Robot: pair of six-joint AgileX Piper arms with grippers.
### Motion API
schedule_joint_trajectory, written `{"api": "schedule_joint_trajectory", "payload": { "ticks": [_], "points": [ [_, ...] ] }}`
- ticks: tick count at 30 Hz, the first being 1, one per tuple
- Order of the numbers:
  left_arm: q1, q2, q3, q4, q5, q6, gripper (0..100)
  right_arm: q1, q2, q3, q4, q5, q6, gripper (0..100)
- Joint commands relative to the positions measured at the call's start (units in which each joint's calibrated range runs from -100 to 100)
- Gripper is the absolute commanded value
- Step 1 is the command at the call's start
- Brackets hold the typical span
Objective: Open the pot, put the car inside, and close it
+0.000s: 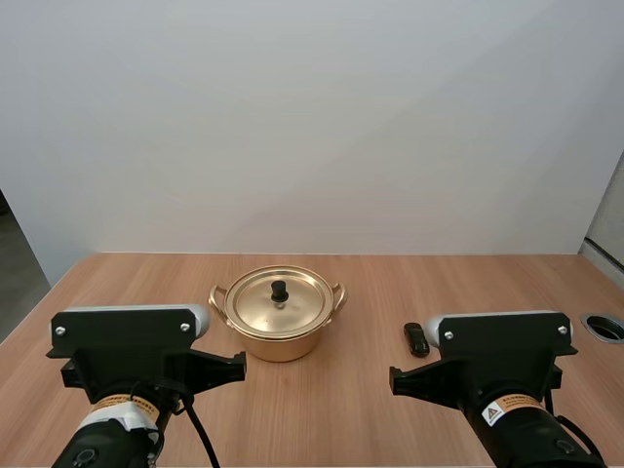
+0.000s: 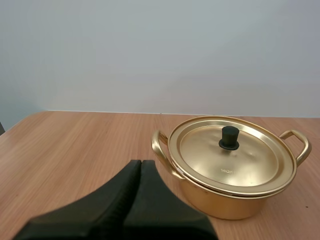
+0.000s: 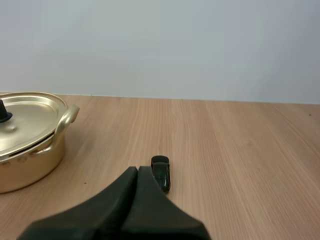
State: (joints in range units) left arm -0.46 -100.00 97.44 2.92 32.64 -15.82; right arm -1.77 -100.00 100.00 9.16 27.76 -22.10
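Observation:
A golden pot (image 1: 280, 336) stands mid-table with its lid (image 1: 280, 303) on, a black knob (image 1: 280, 290) on top. In the left wrist view the pot (image 2: 235, 200) sits just ahead of my left gripper (image 2: 140, 164), whose fingers lie together as one dark wedge, shut on nothing. A small black car (image 1: 416, 338) lies on the wood to the pot's right. In the right wrist view the car (image 3: 161, 172) is just beyond the tip of my right gripper (image 3: 138, 170), also shut and empty, with the pot (image 3: 30, 150) off to the side.
Both arms' bases (image 1: 136, 366) (image 1: 497, 366) sit at the near edge of the wooden table (image 1: 341, 409). A round grommet hole (image 1: 604, 326) is at the table's right edge. A plain white wall stands behind.

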Motion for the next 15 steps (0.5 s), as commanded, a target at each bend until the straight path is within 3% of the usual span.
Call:
{"api": "schedule_joint_trajectory", "payload": {
  "ticks": [1,5,8,15],
  "points": [
    [0.05,0.0,-0.9,1.3,-2.2,2.8,0,0.0,0.0,0.0,-2.2,-5.5,0.0,0],
    [0.05,0.8,-7.2,1.2,-4.1,2.5,0,0.0,0.6,-6.0,-1.8,-6.9,0.0,0],
    [0.05,6.5,-15.0,1.2,-0.7,2.5,0,0.0,5.9,-14.4,-1.7,-0.6,0.2,0],
    [0.05,29.8,-36.2,0.8,24.1,-2.6,0,0.0,27.7,-37.6,-2.7,18.8,0.9,0]
  ]
}}
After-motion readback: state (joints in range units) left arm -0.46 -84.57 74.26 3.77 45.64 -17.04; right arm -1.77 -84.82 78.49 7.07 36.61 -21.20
